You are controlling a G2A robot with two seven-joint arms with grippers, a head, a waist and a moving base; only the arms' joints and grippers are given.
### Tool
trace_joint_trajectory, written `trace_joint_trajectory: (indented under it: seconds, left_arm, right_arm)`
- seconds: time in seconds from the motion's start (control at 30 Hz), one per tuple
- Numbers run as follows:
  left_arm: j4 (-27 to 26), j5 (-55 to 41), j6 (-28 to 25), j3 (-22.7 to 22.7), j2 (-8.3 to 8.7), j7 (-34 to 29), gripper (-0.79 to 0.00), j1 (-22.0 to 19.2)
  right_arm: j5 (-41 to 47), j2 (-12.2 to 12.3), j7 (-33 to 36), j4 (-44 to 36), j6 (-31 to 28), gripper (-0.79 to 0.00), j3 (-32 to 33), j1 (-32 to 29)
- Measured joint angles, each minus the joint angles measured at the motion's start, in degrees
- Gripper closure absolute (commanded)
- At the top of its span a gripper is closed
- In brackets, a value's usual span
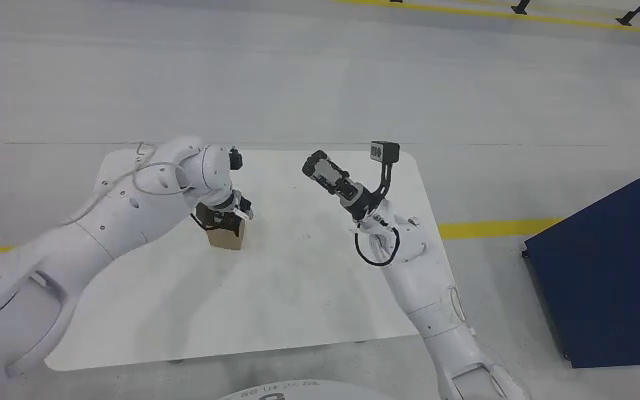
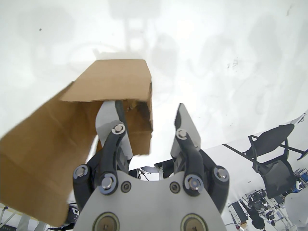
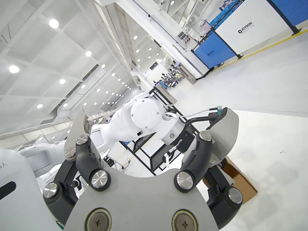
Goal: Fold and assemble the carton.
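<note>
A small brown carton stands on the white table, left of centre. My left gripper sits right on top of it. In the left wrist view the left gripper is open: one finger reaches inside the carton under a raised flap, the other finger is outside, and a side wall stands between them. My right gripper hangs above the table's far middle, apart from the carton. The right gripper is open and holds nothing; past it lies the carton.
The table's far edge runs just behind both grippers. A dark blue panel stands on the floor to the right of the table. Bare table surface stretches between the arms and toward the front edge.
</note>
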Motion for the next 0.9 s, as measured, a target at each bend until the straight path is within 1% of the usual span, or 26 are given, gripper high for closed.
trace_joint_trajectory:
  seconds: [0.1, 0.2, 0.3, 0.33, 0.4, 0.43, 0.5, 0.53, 0.6, 0.63, 0.73, 0.83, 0.9]
  left_arm:
    - [0.59, -2.6, -2.93, -2.11, -0.02, 0.78, -0.785, 0.19]
    - [0.07, -6.2, -7.34, -5.97, 1.24, 1.82, -0.785, 0.82]
    - [-1.95, -11.57, -13.69, -11.92, 3.73, 1.24, -0.785, 2.5]
    - [-3.15, -13.85, -16.39, -14.83, 5.05, 0.44, -0.785, 3.51]
    - [-5.05, -16.7, -20.09, -19.73, 7.32, -0.97, -0.785, 5.51]
    - [-6.44, -17.62, -21.99, -23.23, 8.99, -1.62, -0.785, 7.19]
    - [-9.11, -17.5, -23.48, -28.62, 11.56, -1.97, -0.785, 10.38]
    - [-11.31, -16.63, -23.53, -32.15, 13.23, -2.15, -0.785, 12.96]
    - [-15.1, -14.71, -22.59, -37.25, 15.57, -2.35, -0.785, 17.28]
    - [-17.89, -13.18, -21.64, -40.44, 16.97, -2.49, -0.785, 20.38]
    - [-24.75, -8.7, -18.7, -47.28, 19.79, -2.84, -0.785, 27.95]
    - [-29.77, -4.91, -15.69, -51.37, 21.39, -2.73, -0.785, 33.97]
    - [-31.32, -2.42, -13.98, -51.39, 21.71, -2.48, -0.785, 35.9]
  right_arm:
    - [-0.19, 0.04, 0.15, -0.05, -0.13, -0.785, -0.22, -0.05]
    - [-0.54, 0.06, 0.15, -0.06, -0.02, -0.785, -0.51, -0.04]
    - [-1.03, 0.05, 0.31, 0.09, 0.7, -0.785, -1.13, 0.32]
    - [-1.28, 0.01, 0.38, 0.28, 1.28, -0.785, -1.53, 0.67]
    - [-1.86, -0.1, 0.39, 0.8, 2.53, -0.785, -2.39, 1.5]
    - [-2.43, -0.21, 0.21, 1.28, 3.49, -0.785, -3.09, 2.25]
    - [-3.31, -0.41, -0.27, 2.07, 4.85, -0.785, -4.19, 3.42]
    - [-3.86, -0.54, -0.54, 2.58, 5.62, -0.785, -4.9, 4.14]
    - [-4.37, -0.71, -0.78, 3.33, 6.54, -0.785, -5.81, 5.15]
    - [-4.47, -0.81, -0.92, 3.89, 7.1, -0.785, -6.31, 5.81]
    - [-4.39, -1.02, -1.24, 5.34, 8.22, -0.785, -7.14, 7.37]
    - [-3.93, -1.17, -1.39, 6.47, 8.77, -0.785, -7.61, 8.47]
    - [-3.65, -1.22, -1.39, 6.92, 8.84, -0.785, -7.77, 8.86]
